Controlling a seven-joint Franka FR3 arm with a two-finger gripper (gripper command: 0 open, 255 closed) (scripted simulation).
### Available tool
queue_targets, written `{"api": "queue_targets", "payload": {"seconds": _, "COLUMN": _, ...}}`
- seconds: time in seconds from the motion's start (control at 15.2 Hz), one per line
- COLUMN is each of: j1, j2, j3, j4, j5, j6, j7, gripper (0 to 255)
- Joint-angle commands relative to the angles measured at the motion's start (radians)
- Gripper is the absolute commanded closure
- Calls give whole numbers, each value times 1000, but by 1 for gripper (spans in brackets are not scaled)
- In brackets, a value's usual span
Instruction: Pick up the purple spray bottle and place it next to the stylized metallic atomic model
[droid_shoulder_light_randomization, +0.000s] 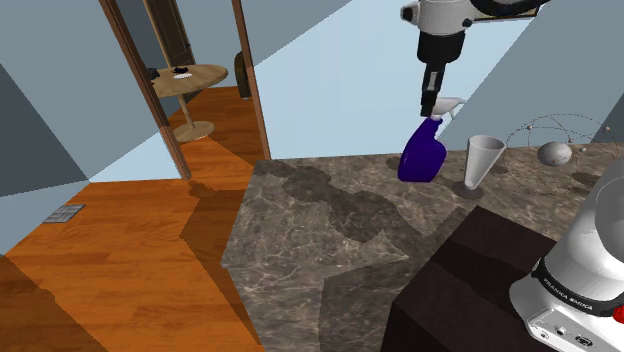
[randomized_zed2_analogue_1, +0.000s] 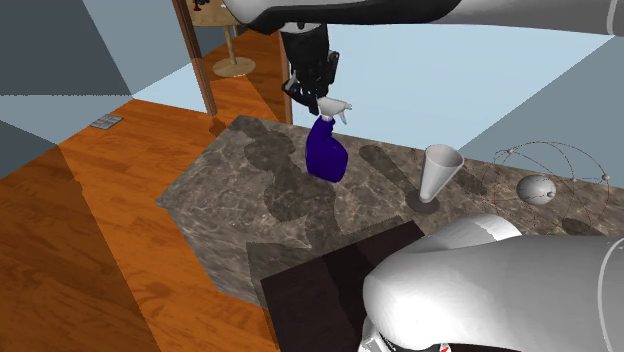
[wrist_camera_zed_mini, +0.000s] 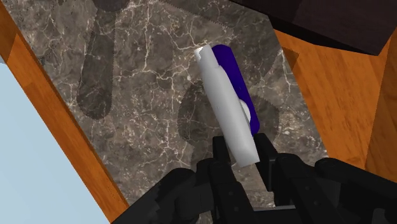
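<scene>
Black two-finger claw (droid_shoulder_light_randomization: 437, 103), pointing down from a white arm, pinched on the white trigger head (wrist_camera_zed_mini: 226, 102) of a deep purple spray bottle (droid_shoulder_light_randomization: 424, 155). Directly beneath the claw, the bottle's rounded purple body, with its long axis running down and away from the fingertips and leaning a little rather than plumb. Base close over a dark veined marble tabletop (droid_shoulder_light_randomization: 320, 230); touching or just lifted, impossible to tell.

Off to one side of the claw, toward the shoulder view's right: first a plain white cone-shaped cup (droid_shoulder_light_randomization: 482, 160) standing upright, then beyond it the stylized atomic model (droid_shoulder_light_randomization: 555, 152), a grey metallic ball ringed by thin wire orbits. Model well apart from the claw, with the cup between the two.

Likely next: carrying the bottle sideways past or over the cup, then setting it down just beside the wire orbits. Some risk of clipping the cup or the thin rings with the leaning base.
</scene>
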Motion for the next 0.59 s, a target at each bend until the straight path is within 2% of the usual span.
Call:
{"api": "queue_targets", "payload": {"seconds": 0.0, "j1": 0, "j2": 3, "j3": 1, "j4": 31, "j5": 1, "j6": -28, "j7": -4, "gripper": 255}}
{"api": "queue_targets", "payload": {"seconds": 0.53, "j1": -5, "j2": 25, "j3": 1, "j4": 155, "j5": 0, "j6": -128, "j7": -23, "gripper": 255}}
